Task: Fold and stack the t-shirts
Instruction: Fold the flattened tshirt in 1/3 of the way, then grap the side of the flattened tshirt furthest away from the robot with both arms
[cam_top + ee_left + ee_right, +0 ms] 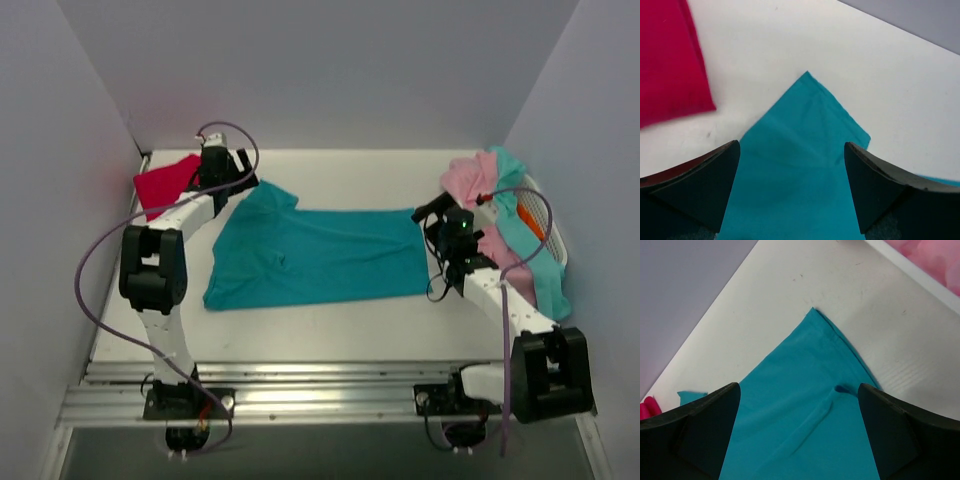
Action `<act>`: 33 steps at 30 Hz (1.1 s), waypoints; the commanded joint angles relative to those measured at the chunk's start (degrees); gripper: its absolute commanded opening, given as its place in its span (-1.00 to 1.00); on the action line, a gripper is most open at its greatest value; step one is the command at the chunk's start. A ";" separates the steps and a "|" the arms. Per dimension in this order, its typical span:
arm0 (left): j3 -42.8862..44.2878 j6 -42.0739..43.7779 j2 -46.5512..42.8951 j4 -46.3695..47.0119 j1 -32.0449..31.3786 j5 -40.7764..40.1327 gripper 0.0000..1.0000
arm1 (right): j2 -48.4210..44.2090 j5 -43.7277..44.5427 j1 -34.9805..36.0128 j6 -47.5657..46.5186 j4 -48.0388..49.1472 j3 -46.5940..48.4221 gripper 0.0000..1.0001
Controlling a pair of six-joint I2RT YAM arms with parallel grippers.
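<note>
Teal t-shirt [315, 258] lies spread flat across the middle of the bench [330, 330], already folded in half lengthwise. Near edge runs roughly parallel to the arm bases; a few soft wrinkles mid-cloth.

Both arms reach out over the shirt to its far edge.
- left hand [791, 145]: released, fingers wide apart, straddling the far-left corner of the teal cloth. Cannot tell whether the tips touch the fabric.
- right hand [798, 387]: likewise released, set over the far-right corner; a small pucker in the cloth sits just inside its right finger.

Further back: red t-shirt [165, 183], already folded, at the far-left of the bench, just beside the left hand and apart from the teal one. Far right, a basket [548, 222] heaped with a pink t-shirt [465, 180] and an aqua t-shirt [512, 200], unfolded.

Judgement: a later fold of the teal shirt, at the grasp stage. Next move calls for both hands to drop onto their corners, pinch both layers, then lift evenly and draw the far edge toward the near edge without skewing.
</note>
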 commanded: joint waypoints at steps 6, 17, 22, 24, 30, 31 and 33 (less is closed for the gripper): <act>35.59 7.64 28.02 -8.69 3.65 10.76 0.88 | 4.05 -3.44 -0.67 -1.72 11.42 -1.32 0.99; 55.58 2.56 43.27 -18.82 4.97 15.86 0.88 | 1.77 -3.80 -1.38 -2.33 12.83 -3.00 0.99; 51.53 -1.05 42.83 -16.36 4.88 22.96 0.88 | 0.89 -3.09 -1.55 -2.42 12.30 -3.35 0.99; 49.44 -3.07 42.39 -15.31 4.71 25.26 0.88 | 0.71 -3.01 -1.64 -2.42 11.87 -3.44 0.99; 43.45 -4.05 39.50 -12.93 3.30 25.97 0.89 | -0.78 -3.18 -1.99 -2.33 10.72 -4.23 0.99; 42.14 -4.05 39.14 -12.84 3.21 25.88 0.89 | -1.13 -3.09 -2.08 -2.24 10.55 -4.23 0.99; 41.16 -4.92 38.62 -12.67 3.30 25.88 0.89 | -2.10 -2.83 -2.17 -2.24 9.76 -4.32 1.00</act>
